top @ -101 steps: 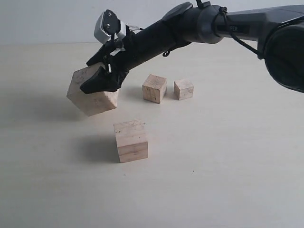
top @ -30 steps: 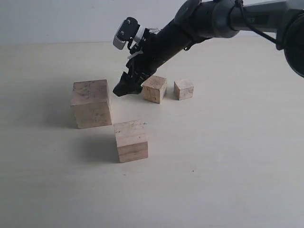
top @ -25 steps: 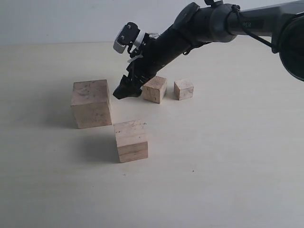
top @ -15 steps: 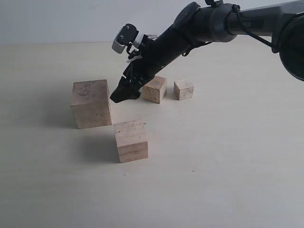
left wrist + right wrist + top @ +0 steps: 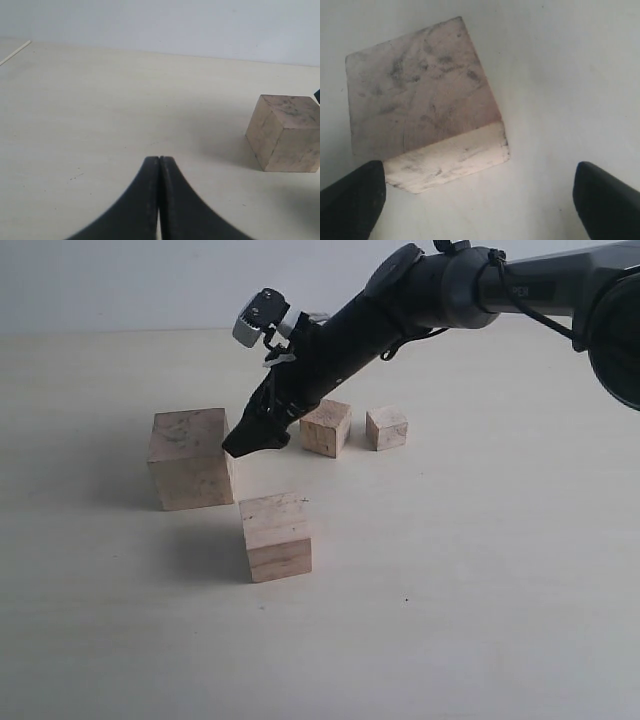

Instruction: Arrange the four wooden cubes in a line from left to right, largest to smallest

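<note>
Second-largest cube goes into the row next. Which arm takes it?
Right. The right gripper, open, hangs beside the largest cube, near the second-largest cube. The left gripper is shut and absent from the exterior view.

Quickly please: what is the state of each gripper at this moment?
Left gripper: closed, holding nothing.
Right gripper: open, holding nothing, near the largest cube.
</note>
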Available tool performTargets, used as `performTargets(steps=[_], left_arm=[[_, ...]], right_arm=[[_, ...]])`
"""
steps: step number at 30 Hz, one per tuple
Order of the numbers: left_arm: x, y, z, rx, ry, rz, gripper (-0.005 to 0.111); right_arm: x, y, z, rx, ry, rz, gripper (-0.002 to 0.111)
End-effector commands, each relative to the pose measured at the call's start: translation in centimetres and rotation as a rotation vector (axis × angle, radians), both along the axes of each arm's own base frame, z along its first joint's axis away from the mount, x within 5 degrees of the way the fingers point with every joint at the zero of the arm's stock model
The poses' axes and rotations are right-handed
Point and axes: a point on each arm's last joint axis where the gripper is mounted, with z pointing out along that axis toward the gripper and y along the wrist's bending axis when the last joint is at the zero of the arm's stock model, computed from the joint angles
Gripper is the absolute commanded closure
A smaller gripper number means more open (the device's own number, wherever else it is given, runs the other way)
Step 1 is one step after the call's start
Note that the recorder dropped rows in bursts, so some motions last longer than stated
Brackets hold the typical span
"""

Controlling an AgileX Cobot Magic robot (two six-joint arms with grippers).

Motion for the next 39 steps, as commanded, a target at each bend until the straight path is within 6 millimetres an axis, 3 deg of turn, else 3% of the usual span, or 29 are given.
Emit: performTargets(steps=[1,9,15,39], left_arm=[[0.0,0.0,0.0,-0.002,-0.014,-0.003,0.107],[0.0,0.0,0.0,-0.002,-0.014,-0.003,0.107],[0.0,0.0,0.0,-0.002,-0.014,-0.003,0.107],[0.0,0.0,0.0,-0.002,-0.014,-0.003,0.107]], right_arm=[[-0.2,0.1,0.3,0.01,0.017,-0.001,0.013],[-0.2,0.0,1.6,0.016,-0.015,0.006,0.013],[0.0,-0.7,1.0,-0.089,-0.04,-0.003,0.014],[0.3,0.0,0.0,-0.019,0.024,-0.079,0.014]])
